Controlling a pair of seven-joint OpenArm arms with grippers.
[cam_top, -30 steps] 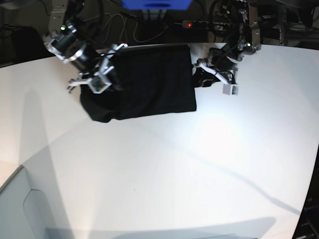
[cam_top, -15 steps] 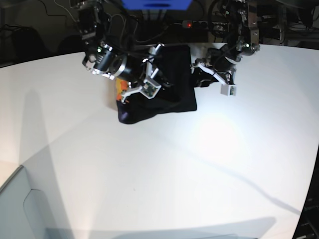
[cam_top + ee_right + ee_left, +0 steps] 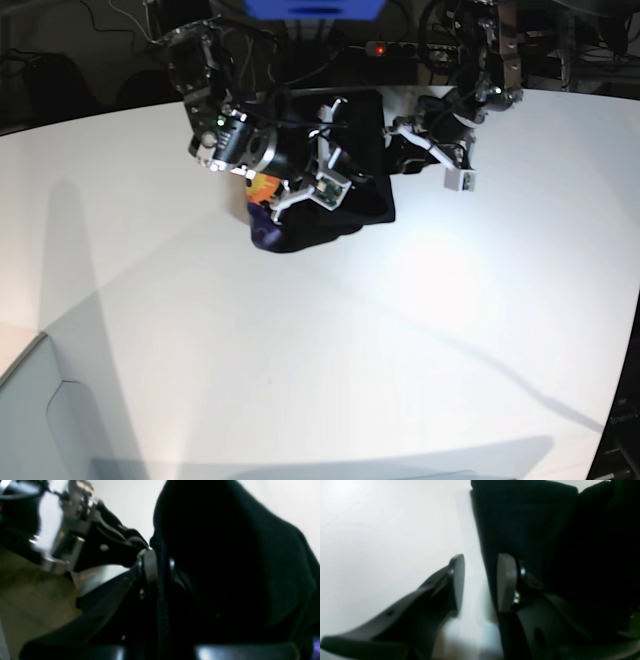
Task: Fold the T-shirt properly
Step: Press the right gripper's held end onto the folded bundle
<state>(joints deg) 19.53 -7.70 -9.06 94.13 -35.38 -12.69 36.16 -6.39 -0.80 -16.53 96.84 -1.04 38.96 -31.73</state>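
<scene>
Pinching a fold of the shirt (image 3: 225, 562), the right gripper (image 3: 157, 562) is holding its jaws pressed together on a stitched black edge, with cloth draped over and beyond them in the right wrist view. In the base view this gripper (image 3: 335, 180) is sitting left of centre at the far side of the table (image 3: 300, 380), carrying that edge across the garment toward the right. The shirt (image 3: 360, 200) is lying bunched at the far middle of the table, and under the raised part a bit of the orange and purple print (image 3: 262, 190) is showing at its left edge.

Further right, the left gripper (image 3: 480, 580) is standing with its jaws spread, nothing between them. One finger (image 3: 506, 580) is lying against the shirt's edge (image 3: 520, 517) and the other is hanging over bare table (image 3: 382, 530). In the base view it (image 3: 405, 150) is waiting at the shirt's right side, near the far table edge.

Judging by the layout, the fold is partway along: one side is being brought over the body, but the cloth is looking lumpy rather than flat. What is left seems to be laying this flap down, smoothing it, and probably at least one more fold to make a neat packet.
</scene>
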